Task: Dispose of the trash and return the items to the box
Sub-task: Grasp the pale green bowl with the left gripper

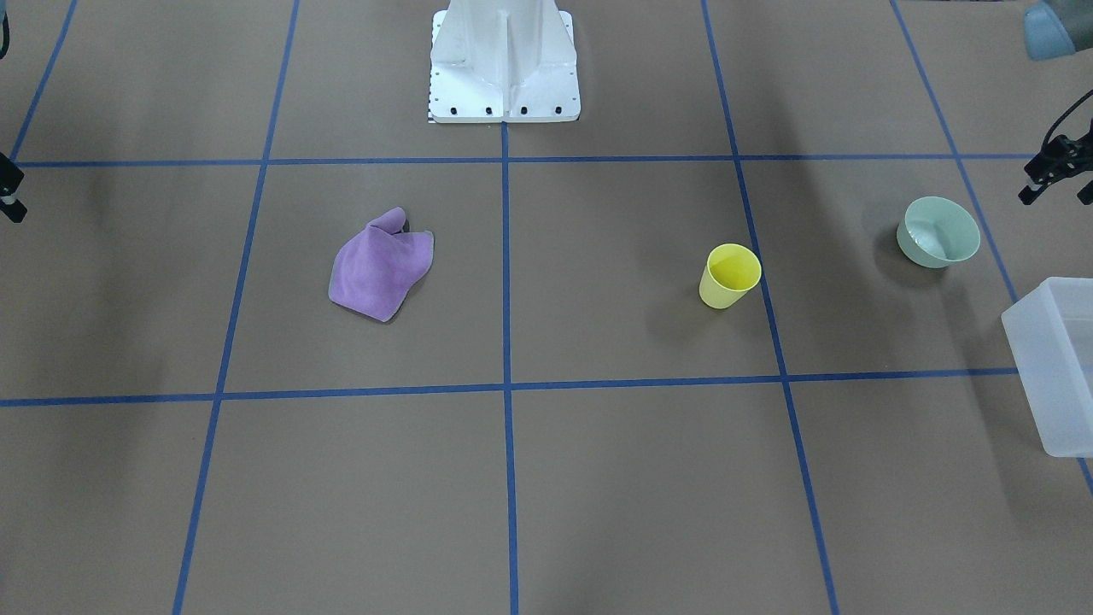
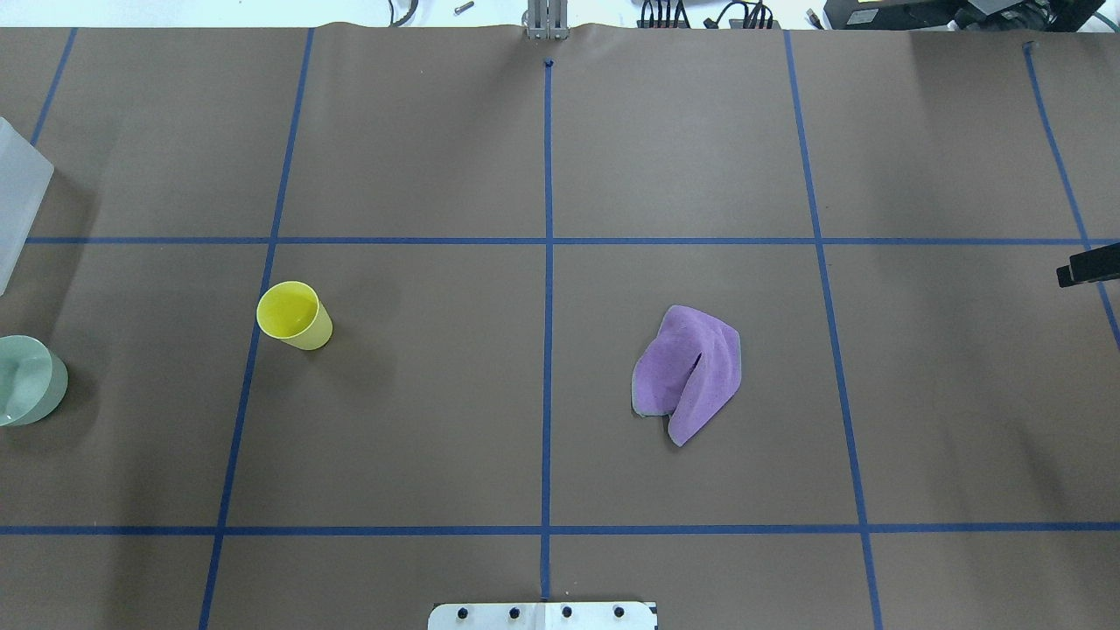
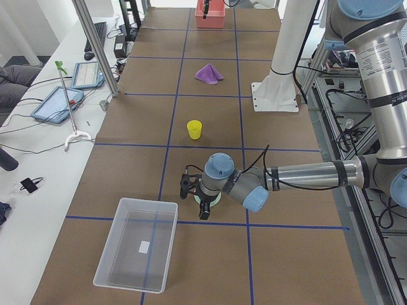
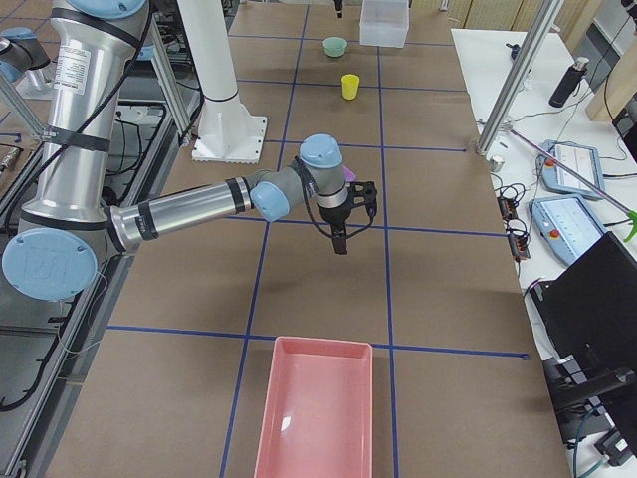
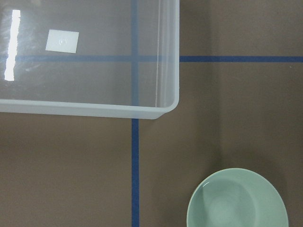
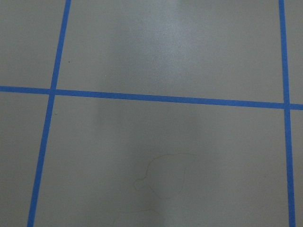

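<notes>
The mint-green bowl (image 1: pixel 938 232) stands upright near the table's end on my left. It also shows in the left wrist view (image 5: pixel 237 200). The yellow cup (image 1: pixel 730 275) stands upright further in. The frosted box (image 1: pixel 1055 363) lies beside the bowl and is empty in the left wrist view (image 5: pixel 94 56). My left gripper (image 1: pixel 1057 195) hovers beside and above the bowl, jaws apart and empty. My right gripper (image 4: pixel 353 221) hangs above the table on the other side, jaws apart and empty. It is cut off at the edge of the overhead view (image 2: pixel 1085 267).
A crumpled purple cloth (image 2: pixel 687 372) lies right of the centre line. A pink bin (image 4: pixel 317 408) sits at the table's end on my right. The white robot base (image 1: pixel 504 64) stands at mid-table edge. Blue tape lines grid the brown table.
</notes>
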Tool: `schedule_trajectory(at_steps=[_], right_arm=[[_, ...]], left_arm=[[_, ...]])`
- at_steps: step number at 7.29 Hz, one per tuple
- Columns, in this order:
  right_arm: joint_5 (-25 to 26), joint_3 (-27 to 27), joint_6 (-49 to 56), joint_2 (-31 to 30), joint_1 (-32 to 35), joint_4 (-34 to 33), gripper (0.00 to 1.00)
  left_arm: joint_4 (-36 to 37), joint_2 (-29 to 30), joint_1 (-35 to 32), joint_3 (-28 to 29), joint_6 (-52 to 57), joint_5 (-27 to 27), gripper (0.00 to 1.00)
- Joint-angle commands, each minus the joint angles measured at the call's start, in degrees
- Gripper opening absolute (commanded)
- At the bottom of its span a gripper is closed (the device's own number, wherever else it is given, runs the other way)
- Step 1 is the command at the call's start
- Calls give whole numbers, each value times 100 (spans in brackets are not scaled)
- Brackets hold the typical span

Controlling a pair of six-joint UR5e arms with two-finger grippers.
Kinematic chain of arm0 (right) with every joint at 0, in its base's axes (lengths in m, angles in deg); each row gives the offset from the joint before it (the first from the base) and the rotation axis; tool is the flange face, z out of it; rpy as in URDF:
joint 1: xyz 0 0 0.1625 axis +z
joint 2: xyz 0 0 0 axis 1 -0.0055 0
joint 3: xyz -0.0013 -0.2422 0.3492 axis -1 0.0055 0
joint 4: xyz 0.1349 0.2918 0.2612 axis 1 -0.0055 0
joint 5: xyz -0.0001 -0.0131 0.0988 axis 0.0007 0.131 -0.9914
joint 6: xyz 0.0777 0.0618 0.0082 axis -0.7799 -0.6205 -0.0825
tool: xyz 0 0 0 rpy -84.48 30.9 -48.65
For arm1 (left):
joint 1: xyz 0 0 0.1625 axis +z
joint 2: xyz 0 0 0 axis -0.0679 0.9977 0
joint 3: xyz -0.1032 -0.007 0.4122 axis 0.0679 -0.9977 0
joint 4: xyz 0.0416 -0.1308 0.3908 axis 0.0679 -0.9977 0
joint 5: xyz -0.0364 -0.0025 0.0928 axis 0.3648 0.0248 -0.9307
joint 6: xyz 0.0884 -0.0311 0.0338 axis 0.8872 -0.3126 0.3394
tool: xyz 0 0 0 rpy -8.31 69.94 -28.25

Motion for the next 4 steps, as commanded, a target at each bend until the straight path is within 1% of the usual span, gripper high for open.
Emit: schedule_trajectory(at_steps=[1, 3, 4], right_arm=[[29, 7, -1, 0, -41, 1, 100], [116, -10, 8, 0, -59, 10, 100], [143, -10, 8, 0, -76, 10, 100]], left_arm=[[-856, 64, 498, 687, -394, -286, 98], [-1061, 74, 833, 690, -694, -295, 98], [-1071, 74, 1043, 699, -791, -451, 98]])
